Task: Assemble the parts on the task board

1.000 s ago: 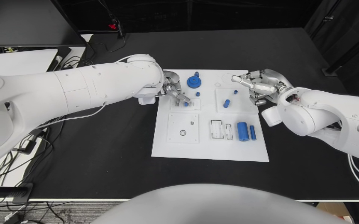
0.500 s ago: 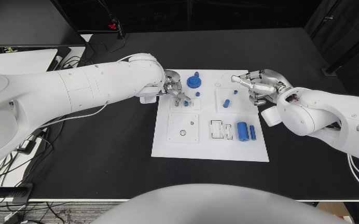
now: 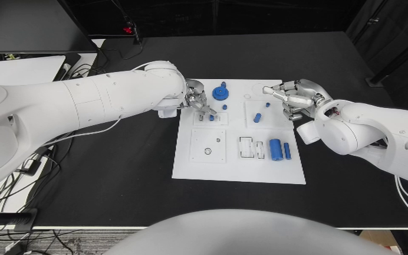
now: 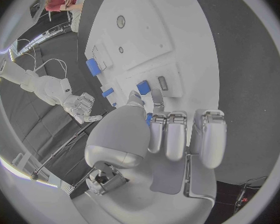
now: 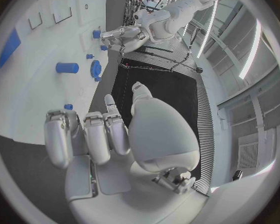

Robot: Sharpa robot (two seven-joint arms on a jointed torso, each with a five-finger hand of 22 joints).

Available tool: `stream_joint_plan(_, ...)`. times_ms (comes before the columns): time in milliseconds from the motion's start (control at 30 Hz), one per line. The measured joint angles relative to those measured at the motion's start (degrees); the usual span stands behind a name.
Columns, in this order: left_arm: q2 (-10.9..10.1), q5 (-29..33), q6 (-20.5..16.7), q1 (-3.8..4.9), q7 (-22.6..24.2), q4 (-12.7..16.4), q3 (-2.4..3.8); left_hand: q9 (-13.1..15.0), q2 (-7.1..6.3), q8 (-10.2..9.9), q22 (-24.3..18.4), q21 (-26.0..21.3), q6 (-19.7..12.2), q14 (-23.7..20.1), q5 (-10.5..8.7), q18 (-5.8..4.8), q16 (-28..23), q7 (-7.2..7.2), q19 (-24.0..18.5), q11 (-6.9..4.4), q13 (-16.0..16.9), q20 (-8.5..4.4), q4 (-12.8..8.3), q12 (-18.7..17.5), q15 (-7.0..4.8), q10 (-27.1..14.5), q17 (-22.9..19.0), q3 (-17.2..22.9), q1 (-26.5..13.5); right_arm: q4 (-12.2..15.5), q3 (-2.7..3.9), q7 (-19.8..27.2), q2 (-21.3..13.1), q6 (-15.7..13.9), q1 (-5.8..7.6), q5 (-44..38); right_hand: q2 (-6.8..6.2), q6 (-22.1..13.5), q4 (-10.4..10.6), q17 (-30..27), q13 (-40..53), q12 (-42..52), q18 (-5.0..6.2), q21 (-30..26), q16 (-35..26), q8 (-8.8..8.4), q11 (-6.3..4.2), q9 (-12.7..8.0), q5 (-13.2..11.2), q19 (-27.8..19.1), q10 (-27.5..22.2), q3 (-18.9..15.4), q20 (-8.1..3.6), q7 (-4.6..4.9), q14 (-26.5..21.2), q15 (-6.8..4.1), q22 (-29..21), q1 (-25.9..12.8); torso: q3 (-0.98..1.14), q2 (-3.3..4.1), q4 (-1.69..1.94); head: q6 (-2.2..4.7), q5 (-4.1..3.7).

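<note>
My left hand [image 3: 197,105] hovers empty just above a small blue peg [image 3: 211,117], over a square recess on the smooth white task board [image 3: 204,169]. Just beyond my fingers sits a toothed blue gear [image 3: 221,94]. My right hand [image 3: 293,100] hovers at the board's edge, fingers curled in, holding nothing; a fat blue cylinder [image 3: 275,149] lies nearer my body.
</note>
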Motion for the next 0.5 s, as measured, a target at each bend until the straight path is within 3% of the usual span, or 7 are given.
stream_joint_plan(200,-2.1,0.6,-2.1,0.32,2.8,2.0,-0.04,0.2,2.42,0.0,0.0,0.0,-0.3,0.0,-0.1,0.0,0.0,0.32,0.0,0.19,1.4,0.0,0.0,0.2,0.01,-0.2,0.0,-3.5,-3.3,0.0,0.0,0.0,0.0,0.0,-0.02,0.0,0.0,0.0,0.0,0.0,0.0,0.0,0.0,0.0,0.0,0.0,0.0,0.0,0.0,0.0,0.0,0.0,0.0,0.0,0.0,0.0,0.0,0.0,0.0,-0.01,0.03,0.0,0.02)
stream_joint_plan(367,-3.7,1.6,-2.9,1.78,4.4,2.8,-0.04,0.4,2.9,0.0,0.0,0.0,-0.5,0.2,0.35,0.0,0.0,0.52,0.0,0.19,1.4,0.0,0.0,-0.2,-0.01,-0.2,0.0,-4.3,-6.1,0.0,0.0,0.0,0.0,0.0,-0.03,0.0,0.0,0.0,0.0,0.0,0.0,0.0,0.0,0.0,0.0,0.0,0.0,0.0,0.0,0.0,0.0,0.0,0.0,0.0,0.0,0.0,0.0,0.0,0.03,-0.03,0.07,0.0,0.03)
stream_joint_plan(500,-4.7,2.3,-3.0,3.39,5.4,2.8,0.02,0.5,3.15,0.3,0.0,0.0,-0.5,0.2,1.97,0.0,0.0,0.52,0.0,0.18,1.4,0.0,-0.1,-0.2,-0.01,-0.2,0.0,-4.3,-6.4,0.0,0.0,0.0,0.0,0.0,-0.03,0.0,0.0,0.0,0.0,0.0,0.0,0.0,0.0,0.0,0.0,0.0,0.0,0.0,0.0,0.0,0.0,0.0,0.0,0.0,0.0,0.0,0.0,0.0,0.03,-0.04,0.07,0.0,0.4)
